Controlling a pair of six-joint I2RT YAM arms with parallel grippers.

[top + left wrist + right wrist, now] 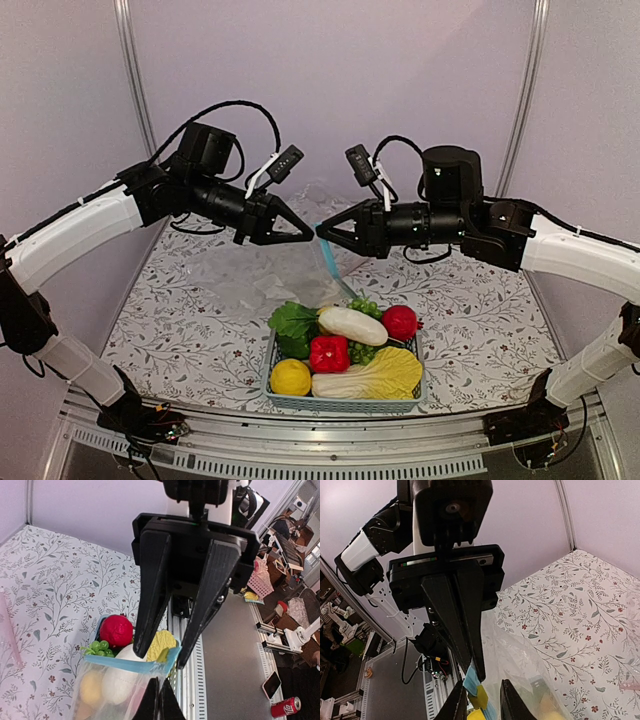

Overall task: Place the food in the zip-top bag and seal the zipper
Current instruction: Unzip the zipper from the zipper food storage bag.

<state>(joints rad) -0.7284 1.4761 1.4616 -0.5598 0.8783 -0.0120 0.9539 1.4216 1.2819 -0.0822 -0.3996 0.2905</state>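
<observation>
The clear zip-top bag [262, 272] hangs between my two grippers above the table, its teal-blue zipper [331, 262] drooping toward the basket. My left gripper is shut on the zipper strip [479, 685] near a yellow tab. My right gripper is open, its fingers straddling the strip's corner [172, 655] without pinching it. The food lies in the light-blue basket [345, 403]: lemon [290, 377], red pepper [329, 353], white radish [352, 325], cabbage [378, 375], red fruit [400, 322], green leaves [292, 320]. The left wrist view shows the red fruit [116, 630] and blurred food through the bag [107, 690].
A floral cloth [190, 310] covers the table. A metal rail [330, 440] runs along the near edge just below the basket. Upright frame posts [135, 80] stand at the back corners. A pink strip [10, 630] lies on the cloth.
</observation>
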